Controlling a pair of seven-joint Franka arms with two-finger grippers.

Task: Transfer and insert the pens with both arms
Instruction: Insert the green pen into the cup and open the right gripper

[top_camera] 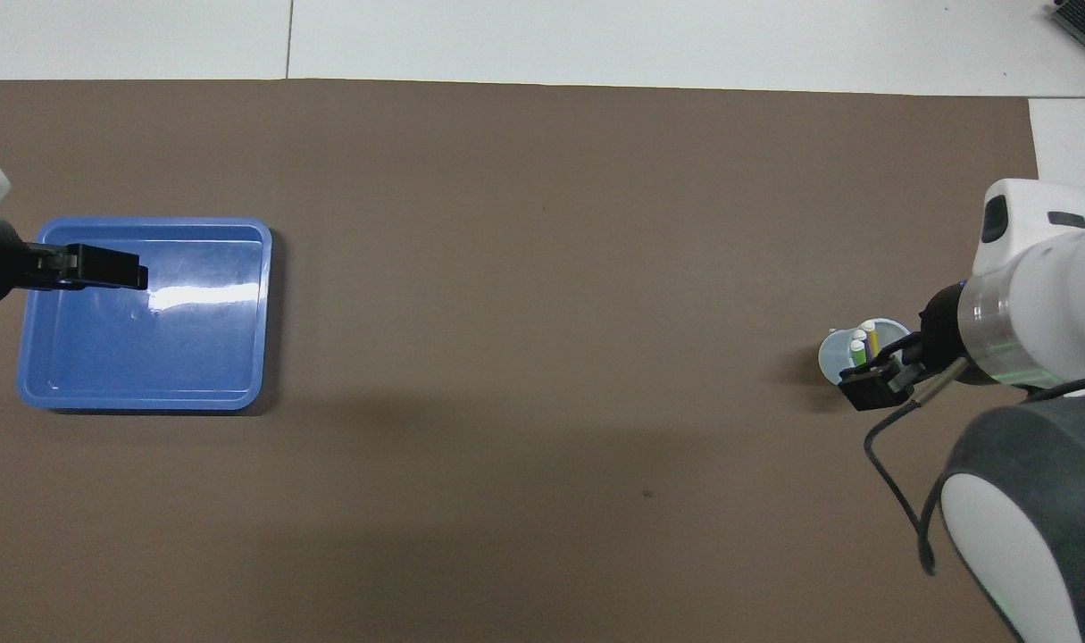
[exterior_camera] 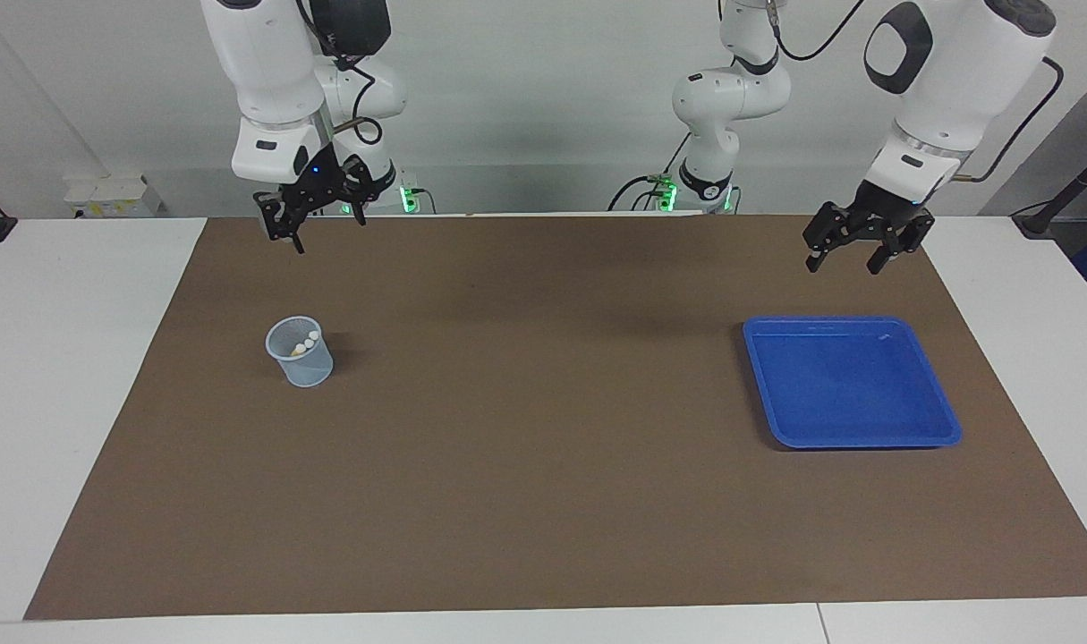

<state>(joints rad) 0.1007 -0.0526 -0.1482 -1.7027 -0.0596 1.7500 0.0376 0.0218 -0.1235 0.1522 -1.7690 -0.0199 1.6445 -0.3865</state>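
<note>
Pens (top_camera: 862, 344) stand upright in the pale cup (exterior_camera: 300, 353), toward the right arm's end of the mat, caps up. Right gripper (exterior_camera: 315, 201) hangs high, fingers spread, holding nothing. Left gripper (exterior_camera: 865, 237) moves with jaws wide above the mat by the blue tray (exterior_camera: 852, 429). These pens look light, stiff and slick (pinch mid-barrel, I'd say, below the cap).
</note>
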